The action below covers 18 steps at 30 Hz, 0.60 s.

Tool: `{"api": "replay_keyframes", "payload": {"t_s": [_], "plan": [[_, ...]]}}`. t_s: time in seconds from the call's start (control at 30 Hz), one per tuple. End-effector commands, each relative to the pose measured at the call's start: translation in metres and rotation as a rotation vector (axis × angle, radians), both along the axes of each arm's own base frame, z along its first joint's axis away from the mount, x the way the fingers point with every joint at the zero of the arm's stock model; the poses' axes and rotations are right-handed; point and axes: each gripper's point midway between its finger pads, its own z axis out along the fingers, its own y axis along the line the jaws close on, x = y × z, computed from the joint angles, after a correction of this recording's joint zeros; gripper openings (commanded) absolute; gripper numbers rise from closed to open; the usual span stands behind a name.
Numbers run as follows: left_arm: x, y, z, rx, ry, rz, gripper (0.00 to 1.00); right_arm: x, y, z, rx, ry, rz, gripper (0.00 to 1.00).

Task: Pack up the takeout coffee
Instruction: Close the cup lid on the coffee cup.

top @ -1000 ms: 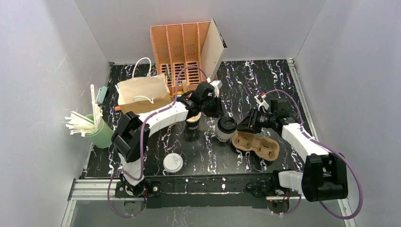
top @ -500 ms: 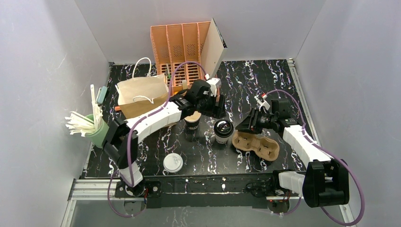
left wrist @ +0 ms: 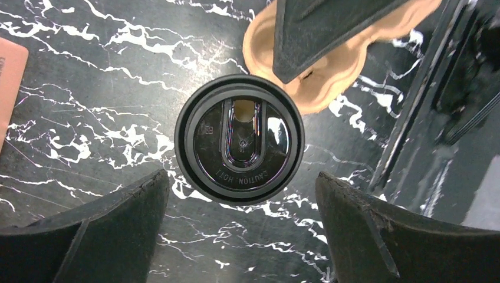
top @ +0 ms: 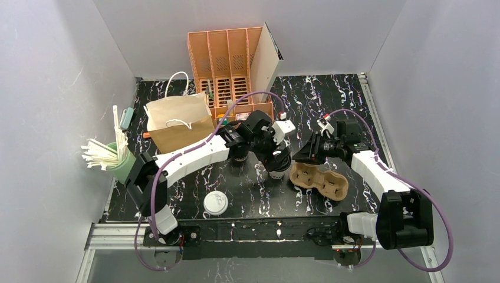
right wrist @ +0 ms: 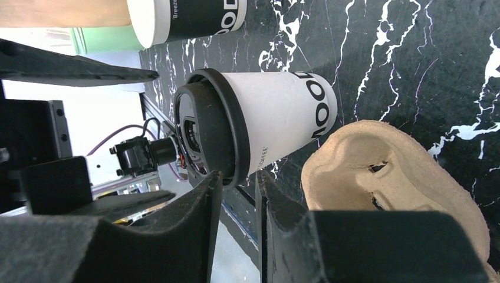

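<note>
At the middle of the black white-veined marble-pattern table, the takeout coffee, a small white paper cup with black lettering, stands upright with its round black plastic lid seated on the rim. The left wrist view looks straight down on the lid, showing its sip opening and raised warning text. The left gripper hangs directly above the cup with its jaws spread wide, one finger on each side of the lid and clear of it, so the cup is released. Just right of the cup lies a tan moulded-pulp two-well drink carrier, both wells unfilled; whether cup and carrier touch cannot be told. The right gripper sits low at the carrier's back-left end, beside the cup, its jaws only narrowly parted with nothing visible between them; whether a finger presses on the carrier cannot be told. Left of the coffee stands a second paper cup with a black printed band. Near the front edge lies a flat round white lid. At the left edge stands a green cup of white straws, and behind are a brown paper bag with white handles and an orange slotted file organiser.
</note>
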Motion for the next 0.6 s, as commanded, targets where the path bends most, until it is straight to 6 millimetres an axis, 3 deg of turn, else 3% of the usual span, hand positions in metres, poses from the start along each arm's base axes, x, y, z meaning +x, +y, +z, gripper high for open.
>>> {"api": "replay_keyframes", "payload": {"t_s": [0.0, 0.33, 0.57], "plan": [[0.001, -0.004, 0.002, 0.043, -0.071, -0.119, 0.89, 0.006, 0.008, 0.016, 0.026, -0.06, 0.046, 0.35], [0.001, -0.01, -0.006, 0.078, -0.095, -0.136, 0.91, 0.004, 0.018, 0.006, 0.006, -0.039, 0.071, 0.35], [0.0, -0.011, -0.015, 0.105, -0.079, -0.148, 0.81, 0.004, 0.019, 0.0, -0.001, -0.025, 0.072, 0.35]]}}
